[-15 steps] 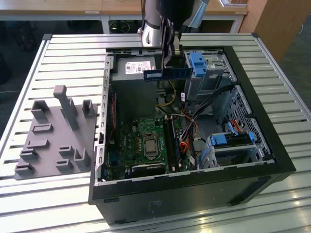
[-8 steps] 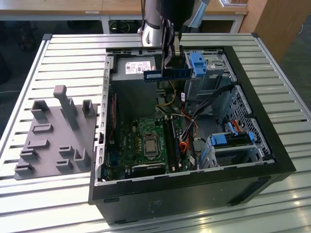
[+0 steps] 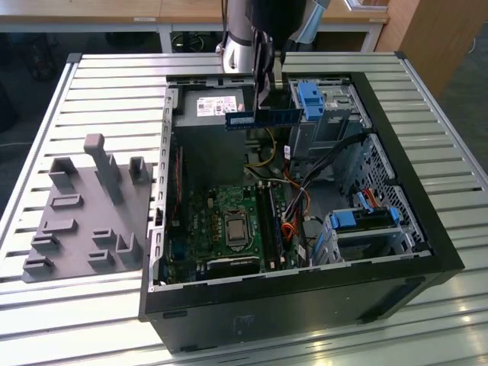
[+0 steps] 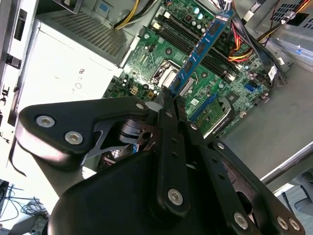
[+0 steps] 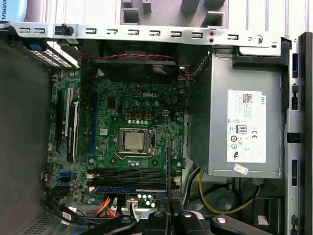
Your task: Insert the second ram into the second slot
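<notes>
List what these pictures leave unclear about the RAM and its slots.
- Second wrist view: the second ram covers part of the memory slots.
- First wrist view: the end effector is cut off by the frame edge.
- Exterior view: the slots are too small to tell which is filled.

The worktop (image 3: 91, 84) is a bed of pale, ribbed aluminium slats that catches soft glare along its near edge in the exterior view. Behind it stand wooden-topped tables (image 3: 114, 9) on white legs. A tall wooden panel (image 3: 438, 38) rises at the exterior view's right above a dark grey floor (image 3: 471, 107).
</notes>
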You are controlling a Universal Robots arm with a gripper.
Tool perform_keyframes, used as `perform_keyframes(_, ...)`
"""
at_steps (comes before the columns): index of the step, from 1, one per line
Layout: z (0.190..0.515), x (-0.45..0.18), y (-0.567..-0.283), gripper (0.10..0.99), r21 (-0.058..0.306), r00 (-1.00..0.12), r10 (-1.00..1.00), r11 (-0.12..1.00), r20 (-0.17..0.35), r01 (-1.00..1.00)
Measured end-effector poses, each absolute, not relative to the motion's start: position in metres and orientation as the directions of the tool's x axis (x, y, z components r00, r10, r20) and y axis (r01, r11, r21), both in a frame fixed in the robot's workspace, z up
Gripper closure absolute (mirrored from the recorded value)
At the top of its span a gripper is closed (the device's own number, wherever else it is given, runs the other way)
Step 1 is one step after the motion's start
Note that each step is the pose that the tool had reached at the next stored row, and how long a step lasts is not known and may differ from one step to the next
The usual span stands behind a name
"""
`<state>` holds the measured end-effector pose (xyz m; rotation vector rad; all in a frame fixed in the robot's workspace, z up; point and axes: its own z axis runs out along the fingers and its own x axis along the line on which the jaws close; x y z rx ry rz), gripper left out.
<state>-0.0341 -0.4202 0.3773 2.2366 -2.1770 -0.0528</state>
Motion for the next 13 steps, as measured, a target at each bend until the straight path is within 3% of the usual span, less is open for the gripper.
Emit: perform_keyframes(13,0.3773,-0.0341,-0.4235,0.949,0.038,0.027,-1.000,-0.027,-0.009,-0.999)
